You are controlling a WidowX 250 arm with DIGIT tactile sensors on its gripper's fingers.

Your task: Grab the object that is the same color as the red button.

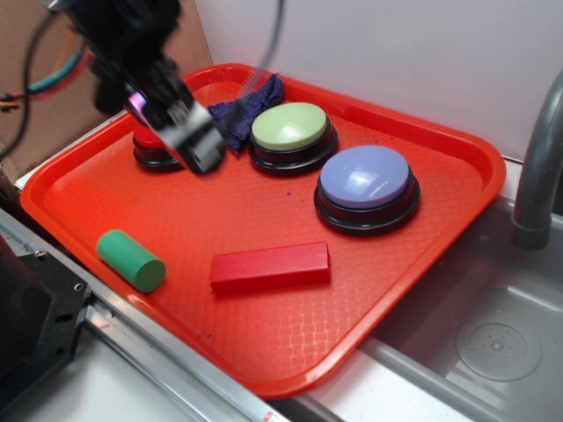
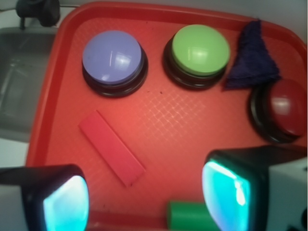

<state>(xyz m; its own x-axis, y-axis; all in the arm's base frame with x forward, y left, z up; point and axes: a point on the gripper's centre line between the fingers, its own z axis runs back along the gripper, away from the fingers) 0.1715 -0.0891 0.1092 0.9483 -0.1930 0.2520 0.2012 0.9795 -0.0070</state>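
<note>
My jaws are spread wide and hold nothing; in the wrist view both pads sit at the bottom corners with open tray between them. My gripper (image 1: 189, 132) hangs above the near part of the orange-red tray (image 1: 396, 290), by the green cylinder and the target.

The red block (image 1: 270, 266) lies flat on the tray floor in the near middle, clear on all sides. The green cylinder (image 1: 130, 260) is a near neighbour, to its left and not touching. The lavender-blue button (image 1: 365, 187) stands beyond it, the pale green button (image 1: 291, 134) farther back, with a dark blue cloth (image 1: 251, 110) beside that.

Orientation: the block is a long bar. In the exterior view its long axis runs left to right, the right end tilted slightly toward the far side. In the wrist view the same bar lies diagonally to my jaw line, so I am not yet aligned.

Recommendation for the step in hand, the approach: travel toward the sink until I am centred over the bar's middle, rotate the wrist so the pads close across the short width, and descend with the jaws fully open. The risk I judge most likely is gripping along the length, or clipping the cylinder.
</note>
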